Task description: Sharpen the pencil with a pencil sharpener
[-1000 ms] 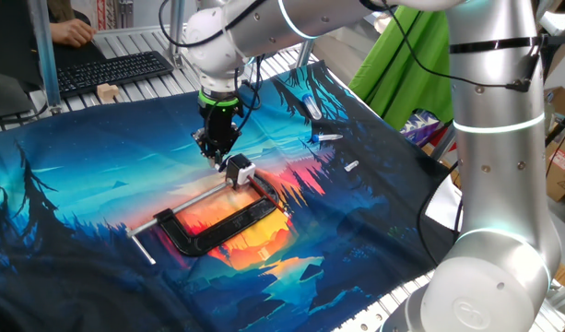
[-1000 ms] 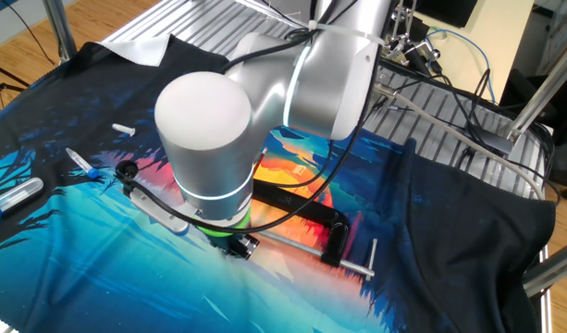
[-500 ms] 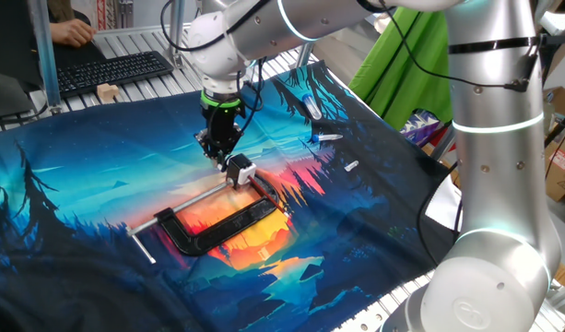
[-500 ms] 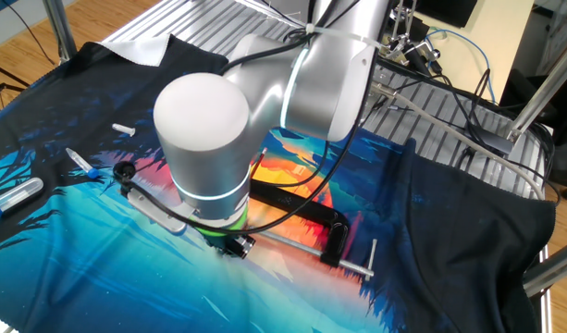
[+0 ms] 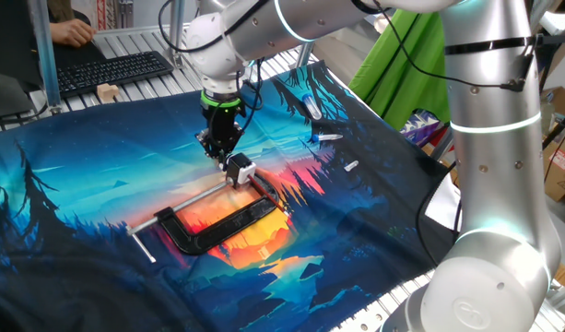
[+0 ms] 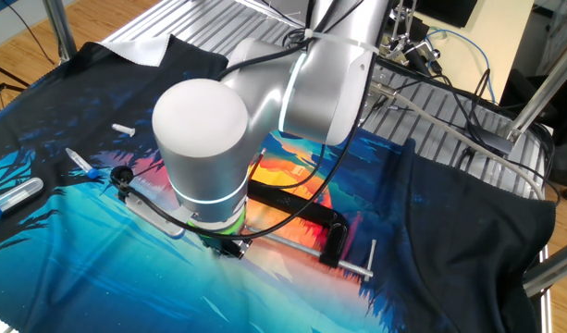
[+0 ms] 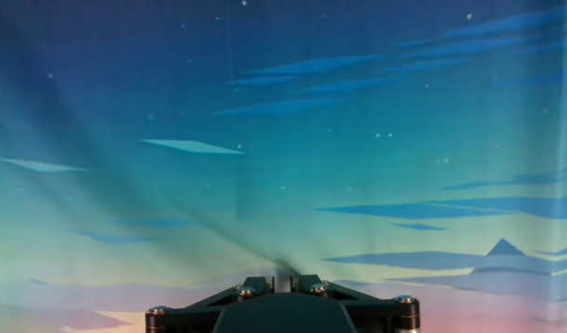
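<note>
Jaws nearly closed, away from the pencil, which sticks out of the sharpener, the gripper (image 5: pixel 223 157) points down just beside the pencil sharpener (image 5: pixel 239 170) in the black clamp (image 5: pixel 217 226); sharpening appears unfinished.

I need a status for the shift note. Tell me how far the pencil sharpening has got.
Done: the pencil sharpener sits fixed in the black clamp on the cloth. In hand: the tool points down right beside the sharpener, jaws nearly shut; the pencil sticks out of the sharpener, away from the jaws. Left: no sign of sharpening finished.
</note>
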`<state>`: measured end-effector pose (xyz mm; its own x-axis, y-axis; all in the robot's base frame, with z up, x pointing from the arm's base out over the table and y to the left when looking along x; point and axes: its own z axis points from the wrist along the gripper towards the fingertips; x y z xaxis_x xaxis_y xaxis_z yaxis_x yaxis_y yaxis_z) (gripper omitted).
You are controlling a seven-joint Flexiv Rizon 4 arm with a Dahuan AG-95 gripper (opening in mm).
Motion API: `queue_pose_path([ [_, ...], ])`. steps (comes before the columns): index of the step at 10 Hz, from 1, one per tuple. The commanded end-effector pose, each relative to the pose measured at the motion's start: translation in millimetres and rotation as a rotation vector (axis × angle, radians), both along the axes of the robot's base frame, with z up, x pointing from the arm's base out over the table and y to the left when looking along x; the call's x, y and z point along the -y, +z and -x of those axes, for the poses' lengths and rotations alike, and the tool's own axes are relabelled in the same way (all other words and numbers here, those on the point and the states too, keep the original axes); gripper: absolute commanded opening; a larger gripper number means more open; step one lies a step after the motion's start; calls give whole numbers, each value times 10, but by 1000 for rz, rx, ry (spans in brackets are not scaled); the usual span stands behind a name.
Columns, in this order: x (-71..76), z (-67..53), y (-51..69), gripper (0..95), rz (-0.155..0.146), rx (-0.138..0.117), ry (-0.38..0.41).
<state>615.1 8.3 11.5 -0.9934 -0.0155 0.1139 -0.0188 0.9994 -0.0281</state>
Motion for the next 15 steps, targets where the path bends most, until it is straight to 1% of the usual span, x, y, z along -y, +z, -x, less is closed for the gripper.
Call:
queue_pose_path([
  [1,20,-15,-1,0,2,-4,3],
  [3,79,-9,13,0,13,-8,17],
  [7,127,-9,53,0,24,-9,31],
  [8,138,-8,66,0,26,-8,35],
  [9,147,-8,67,0,31,0,39],
  [10,156,-12,69,0,37,0,46],
  [11,200,-14,74,0,43,0,57],
  [13,236,-45,107,0,41,-5,59],
  [14,263,-78,152,0,41,-14,57],
  [15,272,-94,177,0,42,-17,52],
])
